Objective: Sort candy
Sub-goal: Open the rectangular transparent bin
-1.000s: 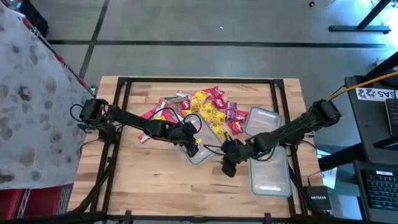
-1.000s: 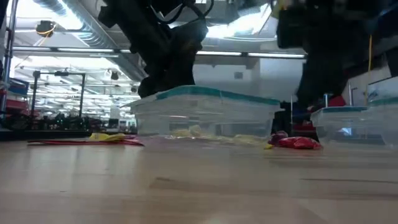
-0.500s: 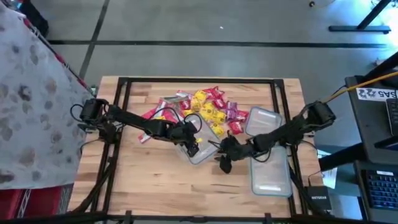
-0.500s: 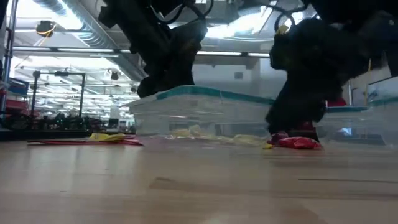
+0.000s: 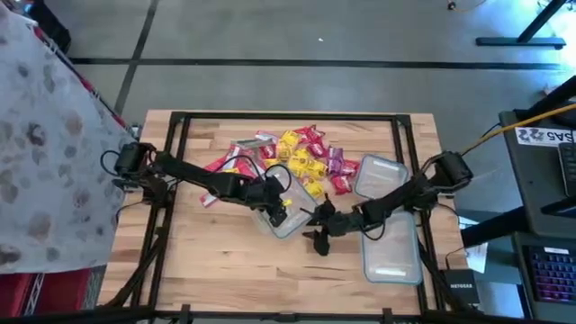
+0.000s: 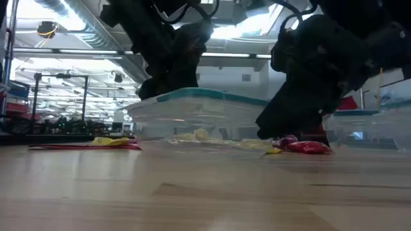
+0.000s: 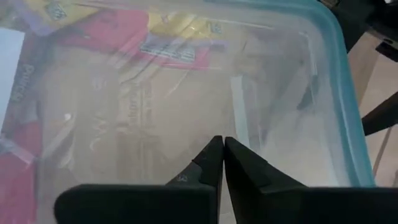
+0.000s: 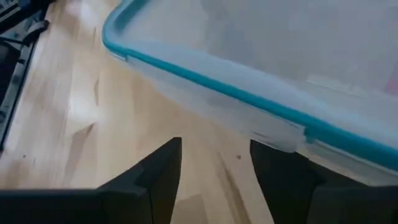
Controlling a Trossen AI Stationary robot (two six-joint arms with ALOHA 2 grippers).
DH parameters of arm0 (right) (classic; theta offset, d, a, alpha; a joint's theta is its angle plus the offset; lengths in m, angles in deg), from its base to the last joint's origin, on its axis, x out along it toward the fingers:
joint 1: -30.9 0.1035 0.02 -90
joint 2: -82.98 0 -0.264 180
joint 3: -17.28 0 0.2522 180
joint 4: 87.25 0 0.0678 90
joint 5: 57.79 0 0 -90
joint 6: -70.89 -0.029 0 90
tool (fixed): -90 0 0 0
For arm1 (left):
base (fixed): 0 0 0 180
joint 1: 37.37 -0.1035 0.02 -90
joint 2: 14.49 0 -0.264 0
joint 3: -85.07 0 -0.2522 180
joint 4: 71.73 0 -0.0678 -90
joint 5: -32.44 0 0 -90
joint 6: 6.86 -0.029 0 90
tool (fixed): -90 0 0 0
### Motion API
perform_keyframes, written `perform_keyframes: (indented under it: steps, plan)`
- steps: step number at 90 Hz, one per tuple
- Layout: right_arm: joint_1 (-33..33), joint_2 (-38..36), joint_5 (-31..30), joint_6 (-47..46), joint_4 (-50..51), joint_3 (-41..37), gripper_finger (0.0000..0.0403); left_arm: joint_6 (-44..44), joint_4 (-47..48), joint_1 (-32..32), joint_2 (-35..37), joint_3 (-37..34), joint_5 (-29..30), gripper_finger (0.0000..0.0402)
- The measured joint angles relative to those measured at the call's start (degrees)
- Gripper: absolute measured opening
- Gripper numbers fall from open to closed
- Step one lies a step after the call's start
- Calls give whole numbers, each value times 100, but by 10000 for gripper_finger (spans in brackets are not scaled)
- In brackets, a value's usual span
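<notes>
Right now your left gripper [image 5: 281, 209] sits over the clear container [image 5: 290, 216] at the table's [image 5: 225, 261] middle, fingers pressed together with nothing between them; the left wrist view shows the closed tips [image 7: 221, 163] just above the container's clear plastic, teal rim [image 7: 348, 106] to one side. Your right gripper [image 5: 317, 241] is low beside that same container, on its near-right side, jaws spread and empty; in the right wrist view the two fingers [image 8: 163, 167] frame bare wood with the teal-rimmed wall [image 8: 249, 118] just ahead.

Candy [image 5: 306, 155] lies heaped on the table's far half, just beyond the middle container: yellow, red/pink, purple wrappers mixed. A few red pieces [image 5: 214, 171] spread toward the left arm. Low view shows a red piece [image 6: 307, 147] on the wood by the right gripper and yellow pieces [image 6: 112, 141] off to the side.

Two more clear containers [image 5: 382, 175] [image 5: 391, 252] sit on the right side, near your right arm.
</notes>
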Motion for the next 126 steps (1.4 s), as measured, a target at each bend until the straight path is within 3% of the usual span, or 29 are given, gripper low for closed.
perform_keyframes:
  steps: [47,65,78,96,113,126]
  plan:
    - [61,-148,175,-666,-341,-316,179,15,-53,98,0,0,8,0]
    - [431,-292,-574,-1154,-616,-830,179,25,-17,108,0,7,-19,0]
    - [529,-279,-985,-1195,-1605,-1089,179,44,-18,119,0,7,-20,0]
    - [458,-266,-1535,-1095,-1516,-1129,179,-273,-15,220,-2,7,367,0]
    - [442,-209,-1505,-1071,-1647,-1129,179,-367,-4,240,-34,4,664,0]
    - [439,-41,-1128,-861,-2079,-1120,179,-298,-40,327,-126,7,979,0]
